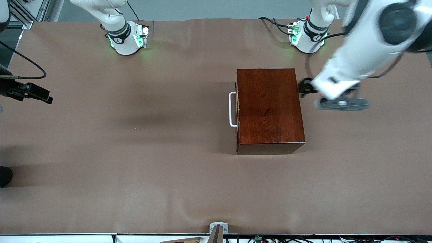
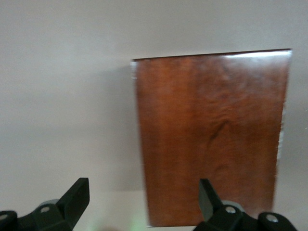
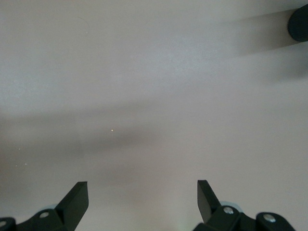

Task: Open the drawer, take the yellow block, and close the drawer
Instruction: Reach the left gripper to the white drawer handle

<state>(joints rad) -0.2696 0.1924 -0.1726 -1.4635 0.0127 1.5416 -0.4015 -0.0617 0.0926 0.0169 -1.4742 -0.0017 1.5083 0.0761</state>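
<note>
Left tool point(image 2: 144, 202), jaws wide, hangs by the shut drawer's point(image 1: 237, 109) box; right tool point(image 3: 143, 202) waits wide over bare worktop point(image 1: 135, 152); the unseen yellow block, probably inside, risks a blind grab.

Table point(image 1: 135, 152) with brown cover, slightly wrinkled. Two things on it: black round object at the right arm's end; reddish-brown wooden box point(image 1: 270, 108), toward the left arm's end, white handle point(image 1: 232, 109) on the side facing the right arm's end. Both arm bases stand along the table's edge farthest from the front camera.
</note>
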